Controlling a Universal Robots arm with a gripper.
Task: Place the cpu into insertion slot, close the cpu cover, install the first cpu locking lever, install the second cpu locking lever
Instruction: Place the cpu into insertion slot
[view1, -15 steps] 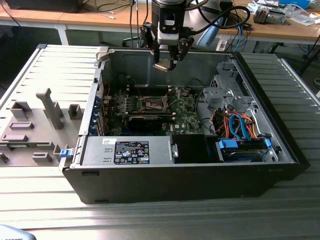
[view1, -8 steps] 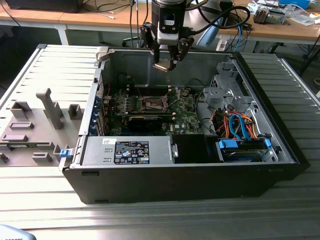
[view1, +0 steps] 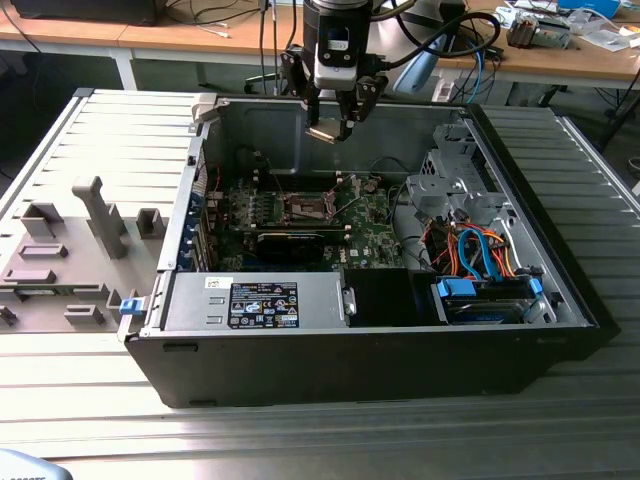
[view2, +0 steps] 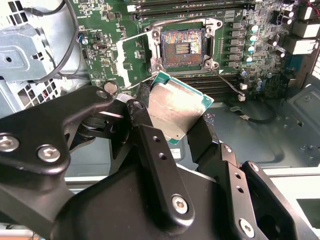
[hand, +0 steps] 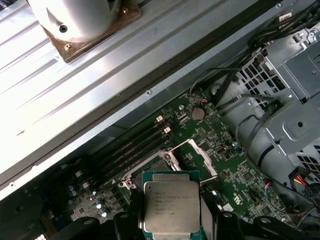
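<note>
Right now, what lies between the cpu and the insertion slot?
Only open air: in the exterior view the cpu hangs in the gripper above the insertion slot.

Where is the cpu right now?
The cpu is gripped between the jaws of the gripper, up above the open case near the exterior view's top centre, not yet in the insertion slot.

The exterior view looks down from afar into the computer case (view1: 350, 370); both wrist views peer closely at its motherboard (view2: 125, 60) (hand: 235, 187).

The black metal gripper (view1: 331, 124) pinches what looks like a small silvery chip (view1: 324, 133); the dark-rimmed square socket (view1: 303, 207) sits well below its jaws.
</note>
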